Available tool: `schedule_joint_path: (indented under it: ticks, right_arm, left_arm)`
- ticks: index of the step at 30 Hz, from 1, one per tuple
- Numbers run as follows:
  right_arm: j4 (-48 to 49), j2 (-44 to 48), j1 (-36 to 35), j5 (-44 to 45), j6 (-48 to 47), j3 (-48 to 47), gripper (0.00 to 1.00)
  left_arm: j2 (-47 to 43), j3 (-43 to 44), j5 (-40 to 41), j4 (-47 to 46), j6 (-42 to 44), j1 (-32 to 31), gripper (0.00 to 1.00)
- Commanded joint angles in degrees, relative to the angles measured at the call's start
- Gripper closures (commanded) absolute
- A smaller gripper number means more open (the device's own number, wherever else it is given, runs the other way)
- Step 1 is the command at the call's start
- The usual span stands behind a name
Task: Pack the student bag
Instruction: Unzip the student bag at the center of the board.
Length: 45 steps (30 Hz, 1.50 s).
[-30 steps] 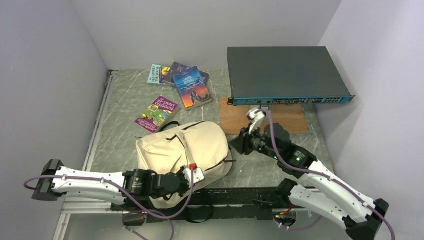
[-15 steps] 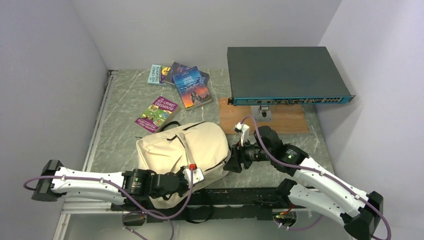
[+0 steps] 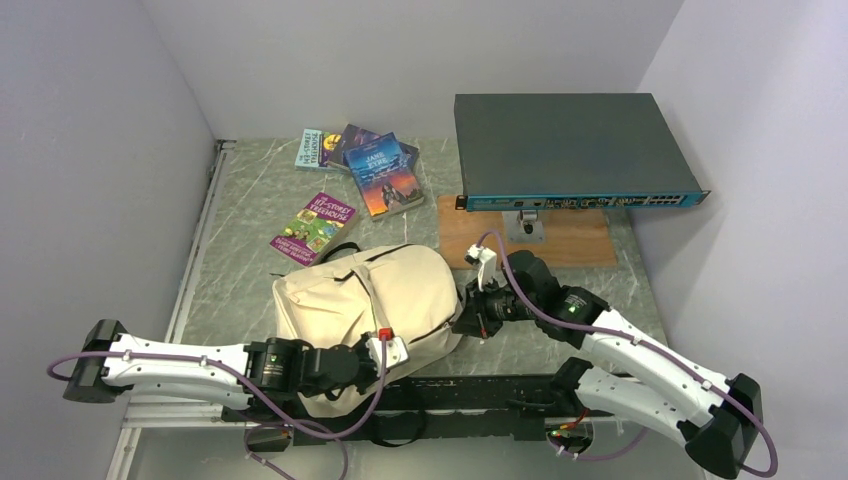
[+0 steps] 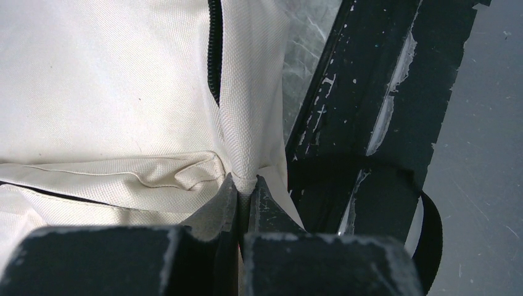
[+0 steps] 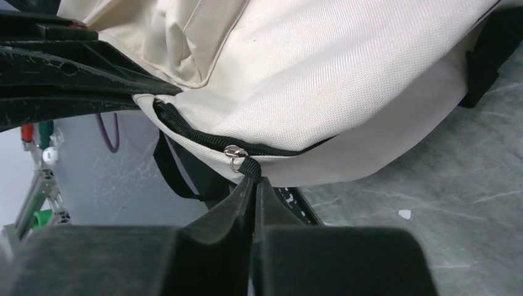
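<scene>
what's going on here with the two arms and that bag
Two robot arms are working on a cream backpack lying on the table. The left gripper is pinched shut on the fabric at a near corner, holding it, while the right gripper is closed on a zipper pull on the backpack's right side. The books lie on the table beyond the backpack, none packed yet.

student bag (image 3: 370, 290): cream-beige fabric, fine plain weave. zipper (image 5: 185, 126) dark, zip pull (image 5: 240, 159) silver ring + blk tab, strap (image 4: 432, 228) blk.
bench (image 3: 250, 280): grey-green marble look w/ white veins.
purple/green book (image 3: 314, 227), blue/orange book (image 3: 388, 176), teal book (image 3: 309, 148).
rack unit (image 3: 560, 145): dark grey top, teal front strip.
wood board (image 3: 580, 245): orange-brown.
left arm (image 3: 180, 362) & right arm (image 3: 650, 355): white shells, blk joints, purple cables (image 3: 62, 360). red tab (image 3: 384, 333) at L wrist.
</scene>
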<state>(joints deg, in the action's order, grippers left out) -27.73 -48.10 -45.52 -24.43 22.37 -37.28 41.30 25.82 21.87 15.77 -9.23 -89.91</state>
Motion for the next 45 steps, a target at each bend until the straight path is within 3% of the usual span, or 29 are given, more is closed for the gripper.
schedule_joint_path:
  ticks: [1, 4, 7, 10, 14, 17, 18, 20, 23, 29, 30, 39, 45]
  right_arm:
    - [0.10, 0.50, 0.06, 1.23, 0.64, -1.79, 1.00]
    - [-3.77, 1.23, 0.06, 11.88, 2.93, -3.28, 1.00]
    - [-11.69, 3.72, 0.08, 38.00, 13.46, -4.35, 1.00]
    - [-6.24, 8.01, 0.14, 47.36, 16.45, -0.64, 1.00]
    - [4.30, 10.16, 0.23, 45.40, 13.24, 2.86, 1.00]
    - [8.81, 7.87, 0.13, 36.48, 6.88, 2.61, 1.00]
    - [10.38, 8.64, 0.16, 33.04, 5.82, 3.09, 1.00]
    - [12.79, 11.39, 0.16, 27.84, 4.40, 4.47, 1.00]
    - [13.39, 13.93, 0.16, 23.12, 2.41, 5.19, 1.00]
    - [12.72, 11.63, 0.16, 19.59, 2.26, 4.05, 1.00]
    - [12.89, 11.42, 0.15, 19.37, 2.36, 3.91, 1.00]
    - [11.85, 9.25, 0.12, 18.30, 2.02, -0.02, 1.00]
    - [12.81, 10.07, 0.16, 16.03, 3.73, 0.39, 1.00]
  left_arm:
    - [-1.54, 0.82, -0.28, -3.36, 0.23, 0.08, 1.00]
    - [-1.31, 1.08, 0.13, -2.45, -0.36, 0.12, 1.00]
    - [-1.60, 1.05, 0.20, -1.86, -0.72, 0.17, 1.00]
    - [-2.02, 0.68, 0.80, -2.01, -0.94, 0.17, 1.00]
    - [-1.55, 1.23, 0.57, -1.38, -0.96, 0.32, 1.00]
    - [-0.72, 1.59, -0.27, -1.31, -1.96, 0.47, 1.00]
    - [-0.34, 1.97, -0.44, -1.21, -2.71, 0.55, 0.96]
    - [0.70, 3.09, -1.19, -1.49, -4.50, 0.88, 0.77]
    - [2.21, 4.57, -2.28, -4.70, -6.32, 1.29, 0.40]
    - [10.05, 13.66, -8.65, -7.32, -10.18, 8.11, 0.03]
    - [11.68, 15.81, -9.23, -6.62, -11.25, 10.01, 0.01]
    - [23.40, 24.09, -2.21, -8.19, -14.27, 12.13, 0.00]
    - [29.59, 27.11, 0.57, -7.17, -16.08, 13.09, 0.13]
